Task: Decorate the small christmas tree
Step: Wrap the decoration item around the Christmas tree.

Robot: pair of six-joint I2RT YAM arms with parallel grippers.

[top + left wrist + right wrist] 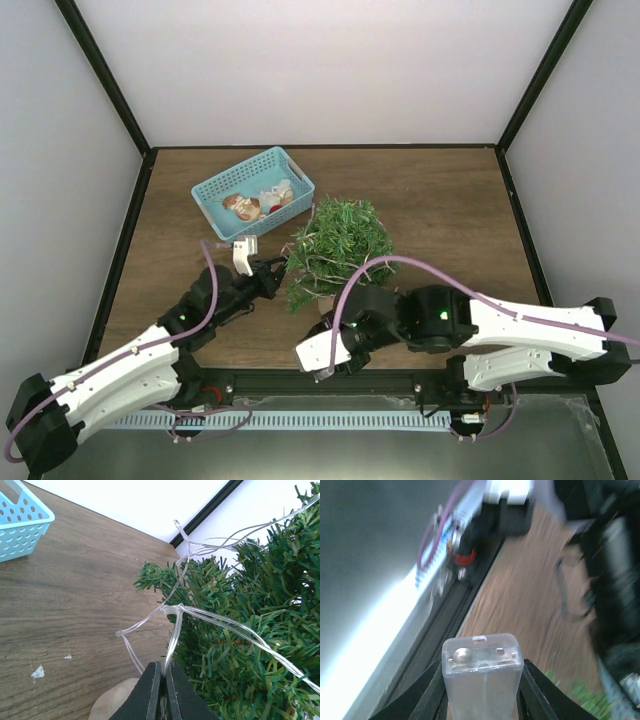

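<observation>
My left gripper (162, 669) is pinched shut on the limp light wire (175, 630), my right gripper (482, 690) clamped on its battery box (482, 662) — the small christmas tree (340, 243), at the middle of the counter (450, 215) by the blue basket (210, 190), looks light and tippy, so I'd steady its pot (112, 703).

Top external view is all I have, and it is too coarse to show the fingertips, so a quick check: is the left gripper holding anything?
Observer: Yes, the left gripper is shut on a thin clear wire.
Operator: Where does that wire run?
Observer: Over the branches of the small christmas tree.
Operator: And the right gripper?
Observer: It grips a clear plastic box; that wrist view is blurred.
</observation>
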